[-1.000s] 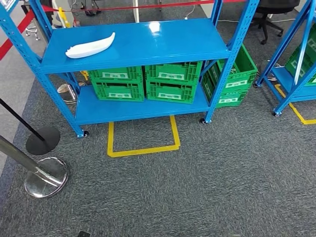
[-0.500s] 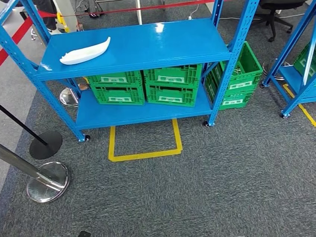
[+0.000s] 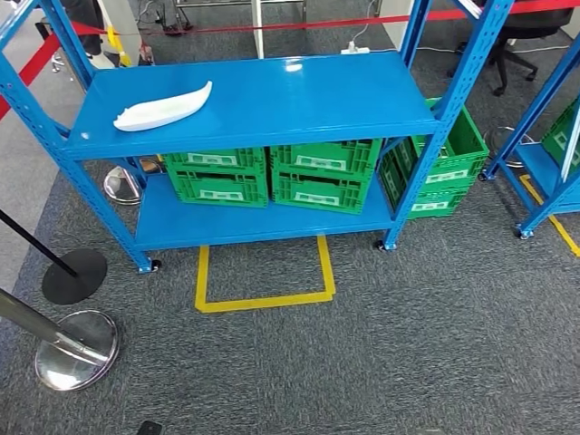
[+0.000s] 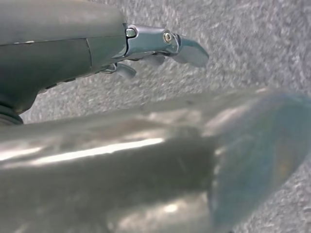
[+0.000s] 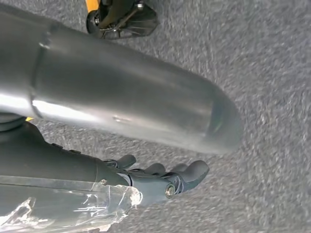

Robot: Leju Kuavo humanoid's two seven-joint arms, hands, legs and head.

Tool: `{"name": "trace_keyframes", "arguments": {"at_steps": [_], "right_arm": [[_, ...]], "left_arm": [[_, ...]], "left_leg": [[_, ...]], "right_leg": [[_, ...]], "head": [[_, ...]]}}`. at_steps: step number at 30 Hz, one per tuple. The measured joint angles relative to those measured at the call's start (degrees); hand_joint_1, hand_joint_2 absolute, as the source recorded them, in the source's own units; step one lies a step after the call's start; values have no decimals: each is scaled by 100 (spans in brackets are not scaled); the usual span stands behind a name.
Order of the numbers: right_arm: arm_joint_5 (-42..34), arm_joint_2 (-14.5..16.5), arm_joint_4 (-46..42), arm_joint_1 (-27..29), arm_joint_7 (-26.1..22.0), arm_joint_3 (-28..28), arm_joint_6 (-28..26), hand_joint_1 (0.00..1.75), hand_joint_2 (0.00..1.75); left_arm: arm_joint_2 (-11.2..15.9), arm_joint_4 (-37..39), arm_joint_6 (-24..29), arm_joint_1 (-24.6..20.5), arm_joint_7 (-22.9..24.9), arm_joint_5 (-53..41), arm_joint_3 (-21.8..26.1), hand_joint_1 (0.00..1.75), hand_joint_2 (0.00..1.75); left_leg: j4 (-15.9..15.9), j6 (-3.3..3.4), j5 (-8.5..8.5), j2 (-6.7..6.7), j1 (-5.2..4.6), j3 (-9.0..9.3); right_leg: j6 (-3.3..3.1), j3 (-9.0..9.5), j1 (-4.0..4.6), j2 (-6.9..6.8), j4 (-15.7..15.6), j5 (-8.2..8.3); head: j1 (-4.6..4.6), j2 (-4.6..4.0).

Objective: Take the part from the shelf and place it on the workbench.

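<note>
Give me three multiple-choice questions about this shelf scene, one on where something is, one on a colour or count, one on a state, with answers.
1. Where does the white part lie?
A. top shelf, left end
B. lower shelf
C. carpet

2. What colour are the crates under the top shelf?
A. red
B. green
C. grey

3. What is the left hand holding?
A. the white part
B. a crate
C. nothing

Answers: 1 A, it rests on the blue top board near the left post. 2 B, all crates are green. 3 C, its fingers hang bare over carpet.
</note>
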Motion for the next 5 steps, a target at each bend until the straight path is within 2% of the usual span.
{"name": "trace_keyframes", "arguments": {"at_steps": [2, 3, 5], "right_arm": [[18, 0, 1, 15, 11, 1, 18, 0, 0], [26, 0, 2, 28, 20, 1, 23, 0, 0], [37, 0, 2, 45, 34, 1, 26, 0, 0]], "left_arm": [[2, 1, -2, 0, 1, -3, 5, 0, 0], [1, 1, -3, 7, 0, -7, 7, 0, 0], [-1, 2, -4, 18, 0, -14, 9, 0, 0]], "left_leg": [[1, 11, -86, -62, 1, 78], [1, 5, -134, -110, 4, 135], [2, -10, -213, -197, 12, 244]], "right_leg": [[25, -464, -3, 1, 620, -305], [33, -596, -5, 2, 699, -370], [41, -651, -13, 12, 512, -274]], "head": [[3, 1], [8, 1], [12, 1]]}}
